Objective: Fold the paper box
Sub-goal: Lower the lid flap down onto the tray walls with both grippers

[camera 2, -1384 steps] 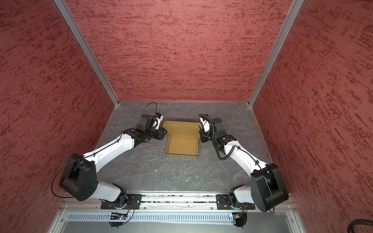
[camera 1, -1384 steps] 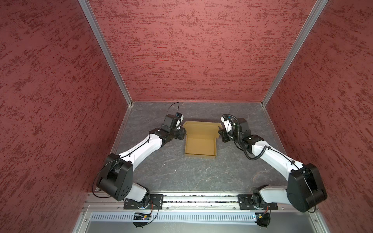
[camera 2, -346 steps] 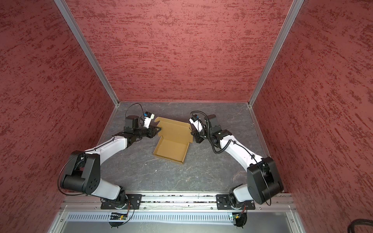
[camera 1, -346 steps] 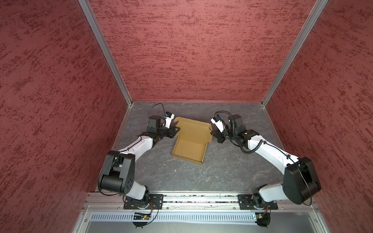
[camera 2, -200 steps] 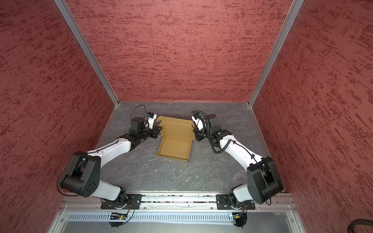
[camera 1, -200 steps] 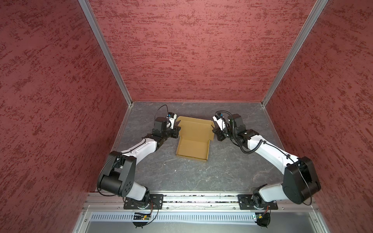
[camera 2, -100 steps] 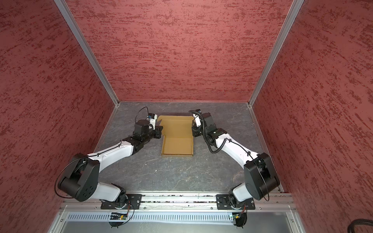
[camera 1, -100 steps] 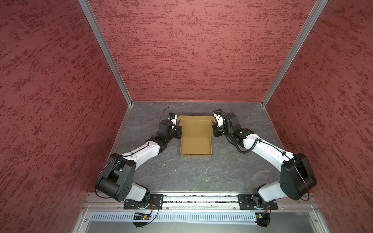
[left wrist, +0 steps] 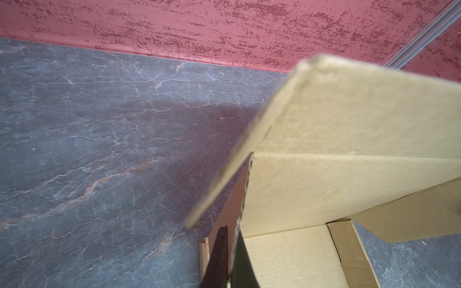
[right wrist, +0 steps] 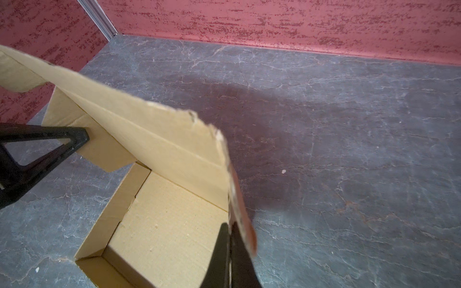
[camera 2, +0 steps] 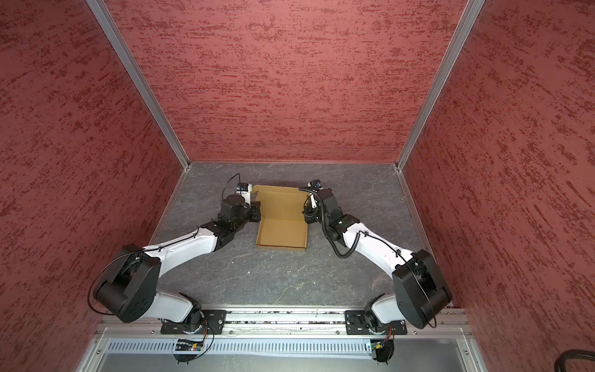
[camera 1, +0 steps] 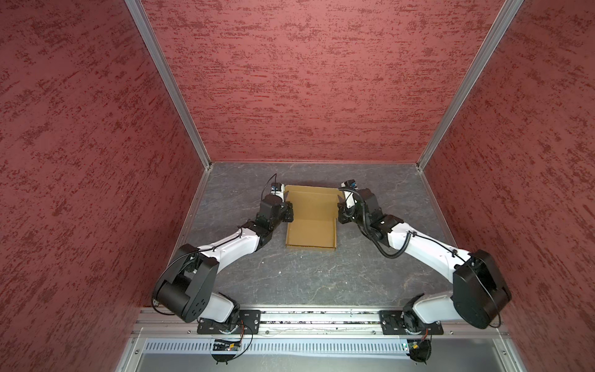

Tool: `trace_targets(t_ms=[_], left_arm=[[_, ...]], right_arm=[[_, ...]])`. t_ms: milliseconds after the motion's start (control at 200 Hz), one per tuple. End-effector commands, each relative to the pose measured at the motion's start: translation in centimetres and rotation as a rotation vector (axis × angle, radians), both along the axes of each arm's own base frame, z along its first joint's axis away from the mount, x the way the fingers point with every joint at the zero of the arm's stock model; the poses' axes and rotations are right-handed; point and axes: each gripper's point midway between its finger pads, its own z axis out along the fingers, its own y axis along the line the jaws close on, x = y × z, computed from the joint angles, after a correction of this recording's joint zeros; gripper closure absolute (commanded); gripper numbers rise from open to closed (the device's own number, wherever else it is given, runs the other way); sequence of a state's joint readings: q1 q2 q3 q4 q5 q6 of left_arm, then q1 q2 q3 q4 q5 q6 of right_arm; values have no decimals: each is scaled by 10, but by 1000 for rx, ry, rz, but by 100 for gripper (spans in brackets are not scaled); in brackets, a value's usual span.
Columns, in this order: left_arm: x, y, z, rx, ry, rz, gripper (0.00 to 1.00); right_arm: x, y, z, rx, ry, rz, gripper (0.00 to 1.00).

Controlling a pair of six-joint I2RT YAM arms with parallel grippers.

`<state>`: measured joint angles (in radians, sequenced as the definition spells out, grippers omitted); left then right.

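Moved: paper box (camera 1: 310, 233) had swung round and now sat square to the rail (camera 1: 322, 319), its far panel reared up off the surface.
Box place: on the grey table (camera 1: 306, 283), toward the back, between both grippers.
Left gripper (left wrist: 230, 261): clamped on the box's left-hand edge.
Right gripper (right wrist: 229, 259): pinched tight on the right-hand edge.

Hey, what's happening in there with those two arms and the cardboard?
Two robot arms are folding a cardboard box on a grey table. Its tray is already formed, and the lid stands raised at the far end. The left pincer and the right pincer are each shut on a side flap of that lid, one on either side. The lid is not yet closed.
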<state>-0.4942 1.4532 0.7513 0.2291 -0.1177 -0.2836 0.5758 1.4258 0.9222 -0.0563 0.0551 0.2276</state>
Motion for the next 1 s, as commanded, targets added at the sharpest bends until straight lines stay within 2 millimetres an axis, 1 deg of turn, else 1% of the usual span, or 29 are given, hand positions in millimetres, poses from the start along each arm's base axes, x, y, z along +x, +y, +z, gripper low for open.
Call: trace_targets(t_ms=[0, 120, 250, 491, 686, 997], left_arm=[[0, -14, 13, -41, -46, -18, 99], [-3, -16, 12, -40, -55, -19, 99], [-6, -18, 6, -36, -49, -27, 99], [-10, -16, -1, -29, -41, -18, 99], [-15, -17, -6, -18, -32, -24, 99], [-27, -15, -12, -9, -22, -18, 99]], right_arm=[[2, 13, 21, 70, -60, -5, 97], [0, 15, 16, 71, -64, -16, 97], [-3, 18, 14, 98, -81, -22, 97], [-4, 21, 1, 104, -67, -34, 97], [-6, 25, 1, 115, -63, -40, 97], [-18, 29, -8, 123, -67, -46, 97]])
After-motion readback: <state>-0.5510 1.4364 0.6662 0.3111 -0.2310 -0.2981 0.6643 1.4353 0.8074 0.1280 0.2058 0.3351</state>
